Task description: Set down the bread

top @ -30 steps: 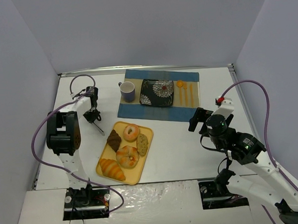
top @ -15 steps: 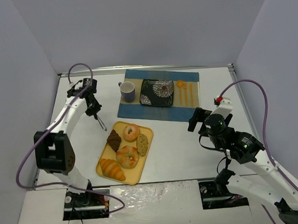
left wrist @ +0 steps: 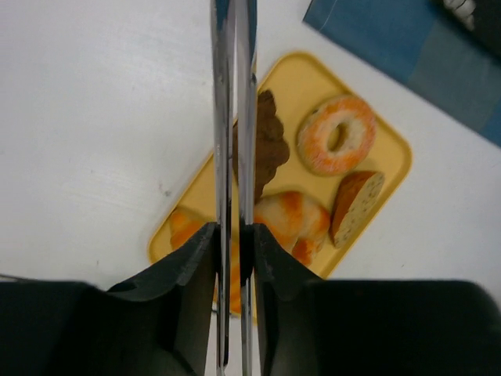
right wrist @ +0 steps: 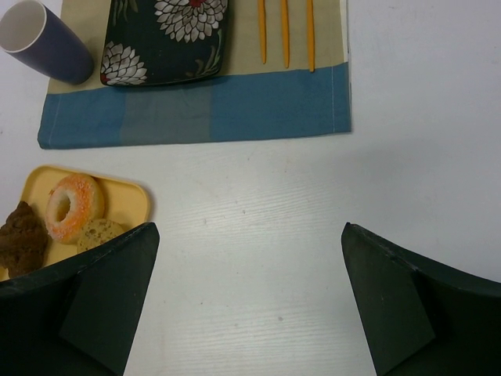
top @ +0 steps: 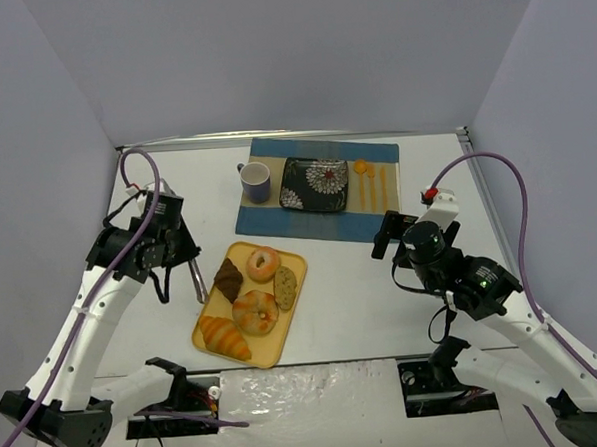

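- Left pincer (top: 201, 295), its fingers nearly together on slim metal tongs, hung just beside the small dark-brown, diamond-shaped bread (top: 228, 279) on the yellow plastic tray (top: 272, 351), seen from above.
- Left wrist view: the metal tongs (left wrist: 221, 117) partly hid the bread.
- Right wrist view: right pincer (right wrist: 250, 266) stood wide, empty.

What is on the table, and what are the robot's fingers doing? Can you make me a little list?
bread: on the tray, far left corner, not held
left fingers: shut, holding metal tongs, just left of the bread
right fingers: open, holding nothing, above the table
plate: on the mat, nothing on it
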